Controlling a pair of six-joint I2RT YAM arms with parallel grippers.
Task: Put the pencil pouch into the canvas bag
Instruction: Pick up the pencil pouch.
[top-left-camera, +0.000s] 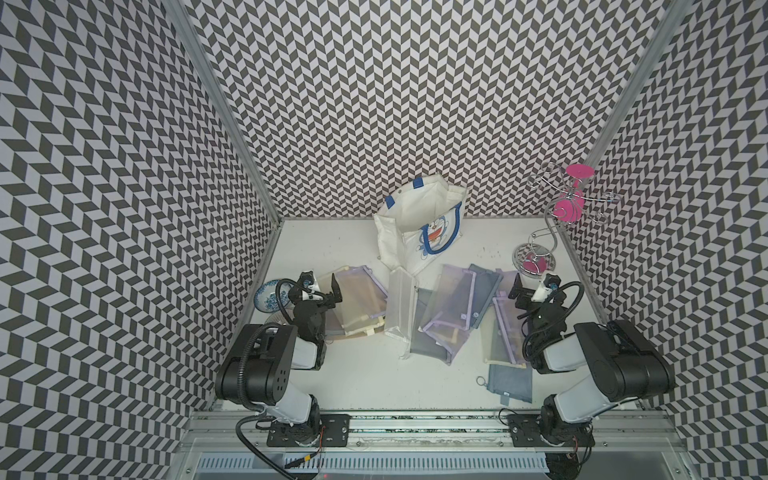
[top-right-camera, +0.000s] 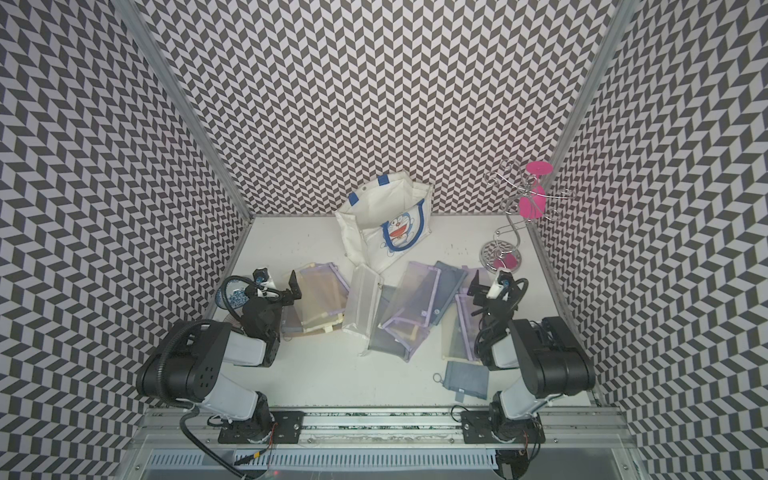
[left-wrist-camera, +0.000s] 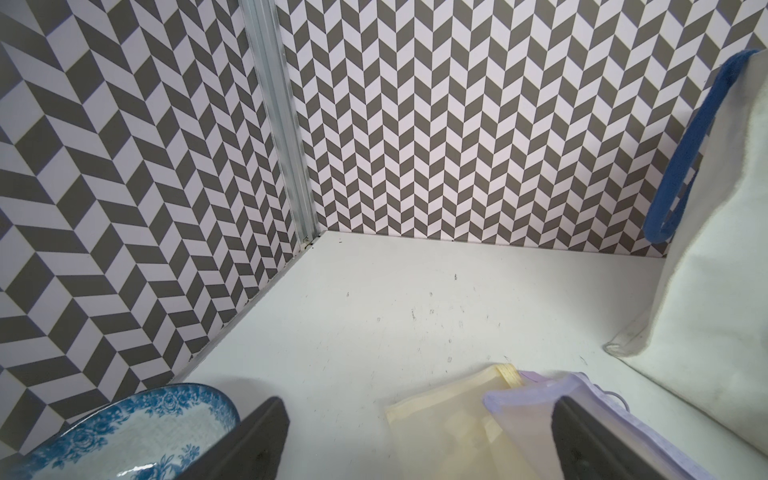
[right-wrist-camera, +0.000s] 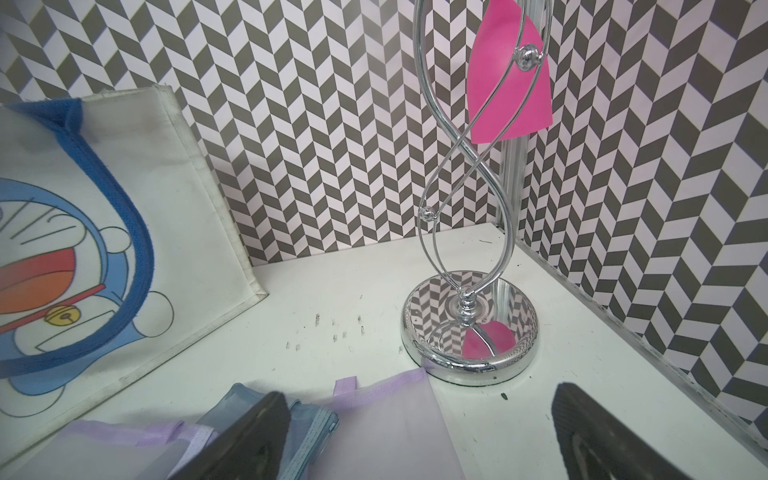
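The cream-white canvas bag (top-left-camera: 415, 224) (top-right-camera: 376, 220) stands open at the back centre, with blue handles and a cartoon cat on its front (right-wrist-camera: 62, 266). Several mesh pencil pouches lie flat in front of it: a cream and lilac one (top-left-camera: 359, 291) (left-wrist-camera: 453, 424), a white one (top-left-camera: 401, 307), a lilac one (top-left-camera: 451, 299) and a grey-blue one (top-left-camera: 509, 384). My left gripper (top-left-camera: 316, 291) (left-wrist-camera: 417, 401) hangs open over the edge of the cream and lilac pouch. My right gripper (top-left-camera: 536, 291) (right-wrist-camera: 417, 392) is open above a lilac pouch (right-wrist-camera: 390, 424) and a blue-grey one (right-wrist-camera: 309, 428). Neither holds anything.
A blue-and-white plate (top-left-camera: 266, 295) (left-wrist-camera: 137, 428) lies by the left wall beside my left gripper. A chrome wire stand (top-left-camera: 534, 257) (right-wrist-camera: 469, 328) holding a pink glass (top-left-camera: 567, 210) is at the back right, close to my right gripper. Patterned walls enclose three sides.
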